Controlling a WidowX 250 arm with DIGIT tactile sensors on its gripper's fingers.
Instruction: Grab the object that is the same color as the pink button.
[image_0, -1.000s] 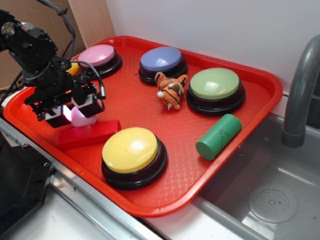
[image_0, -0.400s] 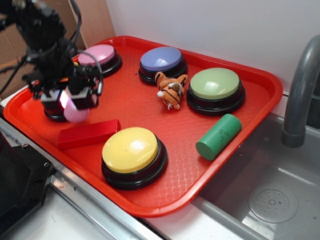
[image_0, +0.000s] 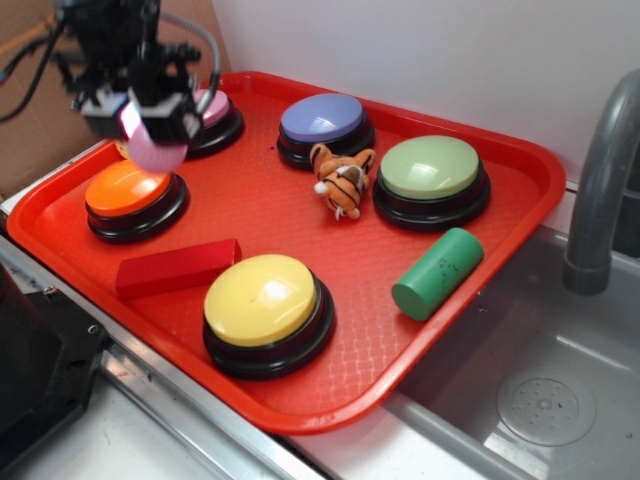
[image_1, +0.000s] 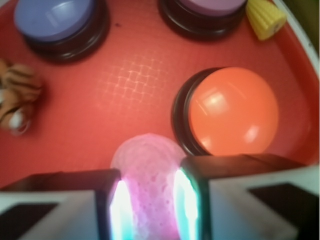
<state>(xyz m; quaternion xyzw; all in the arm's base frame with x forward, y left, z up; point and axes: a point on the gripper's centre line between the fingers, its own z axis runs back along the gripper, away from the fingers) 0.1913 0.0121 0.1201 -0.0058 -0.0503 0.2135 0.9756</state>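
Gripper (image_0: 150, 125) has risen off the tray (image_0: 520, 190) since a second ago, fingers (image_1: 75, 200) closed on the pink ball (image_0: 155, 150), now aloft at about 12 o'clock of the orange button (image_0: 132, 195). Pink button (image_0: 212, 110) sits partly hidden behind the gripper. The grab looks done, though the wrist view is blurred.

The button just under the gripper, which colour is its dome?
Orange, on a black base; the wrist view shows it best.
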